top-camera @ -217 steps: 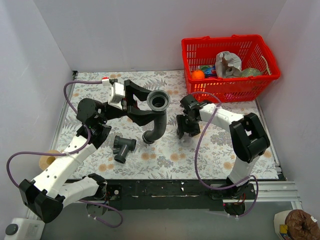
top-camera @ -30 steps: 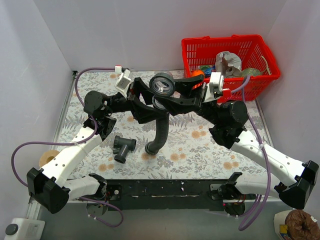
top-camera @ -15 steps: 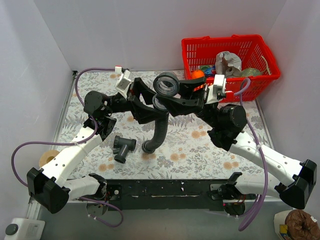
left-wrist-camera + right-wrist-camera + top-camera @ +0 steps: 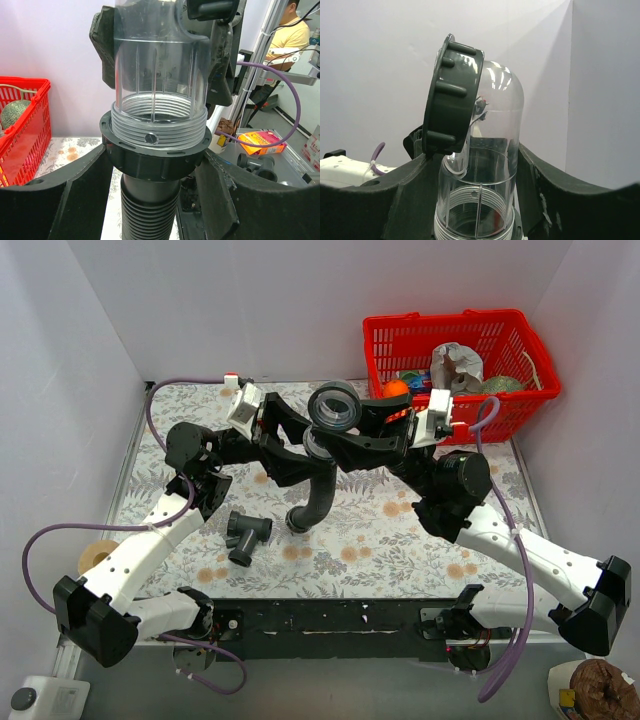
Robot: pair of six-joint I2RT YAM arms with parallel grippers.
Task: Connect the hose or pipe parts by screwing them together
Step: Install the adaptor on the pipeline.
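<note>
you look to be mid-screw: your left gripper [image 4: 156, 152] pinches the ribbed hose [image 4: 318, 495] by its collar [image 4: 125, 161], raised above the mat [image 4: 400, 532], your right gripper [image 4: 475, 165] clasps the clear elbow [image 4: 495, 125] seated in it, so next twist the threads home squarely; the t-fitting [image 4: 247, 534] lies below.

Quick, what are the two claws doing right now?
Left claw: closed on the long black ribbed flexible hose.
Right claw: closed on the clear plastic elbow pipe.
</note>
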